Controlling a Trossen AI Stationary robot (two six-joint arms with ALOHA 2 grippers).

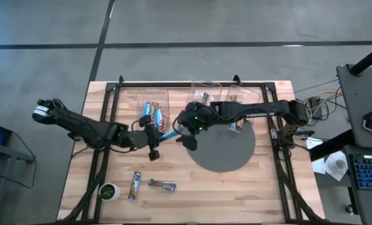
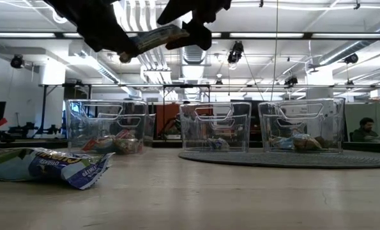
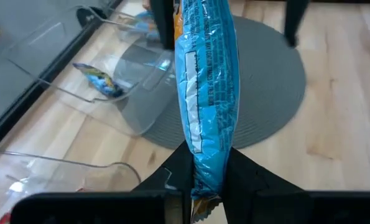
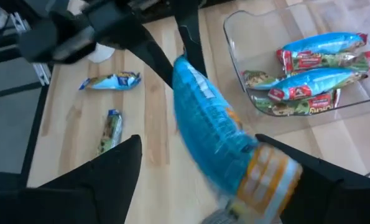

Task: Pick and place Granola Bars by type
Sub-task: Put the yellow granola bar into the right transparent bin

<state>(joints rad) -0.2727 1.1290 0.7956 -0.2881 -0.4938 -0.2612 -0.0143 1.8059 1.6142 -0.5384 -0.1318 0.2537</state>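
Observation:
A light blue granola bar hangs in the air between my two grippers, above the table's middle. My left gripper comes from the table's left and is shut on it. My right gripper comes from the right and is open. Its fingers stand on either side of the bar's other end; whether one touches it I cannot tell. Two more bars lie flat on the wood near the near edge. Light blue and red-ended bars lie in the leftmost clear bin. My left gripper pinches the light blue bar between its two fingers at one end. The fingers come from the table's left and lie along the bar, which reaches forward toward my right gripper. The bar is lifted clear of the table, nearly level.
Three clear bins stand in a row at the far edge, each with something inside. A grey round mat lies right of centre. A small green-and-white round object sits at the near left. Bare wood lies toward the near edge.

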